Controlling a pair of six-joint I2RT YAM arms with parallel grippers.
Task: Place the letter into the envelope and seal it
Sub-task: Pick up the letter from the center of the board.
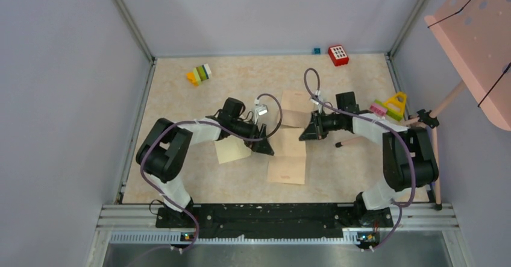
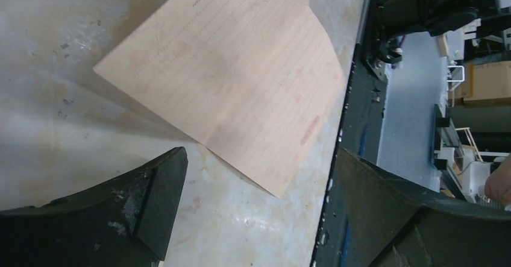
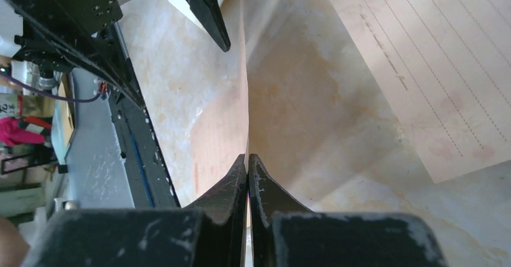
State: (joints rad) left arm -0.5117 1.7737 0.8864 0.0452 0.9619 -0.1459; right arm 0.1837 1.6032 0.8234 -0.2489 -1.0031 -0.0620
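Entry, letter stage: right tool (image 3: 247,164) pinched shut on the raised far edge of the tan lined letter (image 1: 288,158); left tool (image 2: 258,158) wide open, empty, at the letter's near panel; envelope (image 1: 231,152) flat on the bench (image 1: 181,104), partly under the left arm; advise a square crease, gentle tension, likely before insertion.
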